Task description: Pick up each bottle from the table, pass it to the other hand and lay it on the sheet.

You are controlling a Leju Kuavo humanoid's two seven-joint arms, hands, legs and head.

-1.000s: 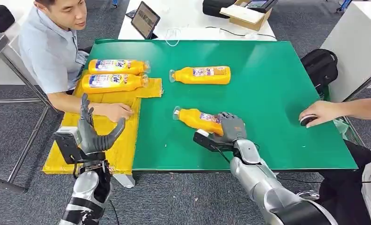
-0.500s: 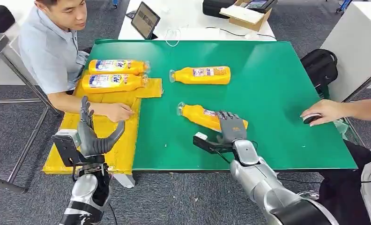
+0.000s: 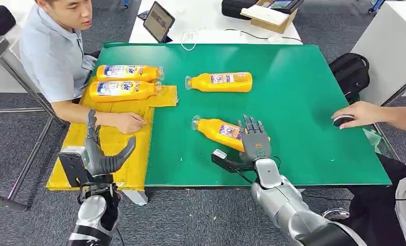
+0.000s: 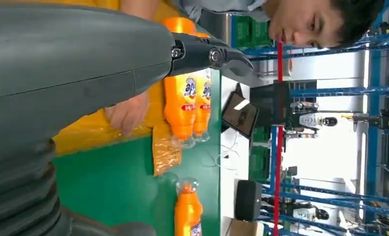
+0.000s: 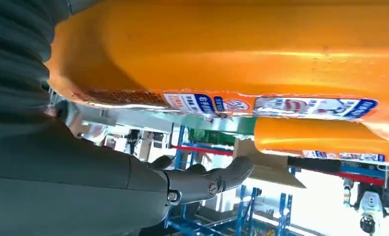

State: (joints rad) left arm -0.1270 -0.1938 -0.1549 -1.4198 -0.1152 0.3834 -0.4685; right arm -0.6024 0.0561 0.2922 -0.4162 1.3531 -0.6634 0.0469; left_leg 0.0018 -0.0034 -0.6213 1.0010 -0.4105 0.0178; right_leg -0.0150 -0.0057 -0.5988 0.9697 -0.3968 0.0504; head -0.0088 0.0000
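The bottles (image 3: pixel 221 130) look like smooth, glossy orange plastic with printed paper-like labels. The table (image 3: pixel 293 97) has a matt green, even surface. The yellow sheet (image 3: pixel 134 148) looks thin and crinkled, with some shine. The right hand (image 3: pixel 255 141) is matt grey plastic on a silver, metallic-looking arm (image 3: pixel 288 205).

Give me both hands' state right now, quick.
Left hand: open, holding nothing, over the yellow sheet.
Right hand: fingers spread over the near orange plastic bottle; grip cannot be told.

Person in grey shirt (image 3: pixel 49 54) seated at table's 10 o'clock, forearm across the near left edge. Tablet (image 3: pixel 158 21) propped at 12 o'clock; cardboard box (image 3: pixel 269 18) beside it. Black backpack (image 3: pixel 350 72) on floor, 2 o'clock. Second person's hand (image 3: pixel 356 114) on dark object, 3 o'clock.
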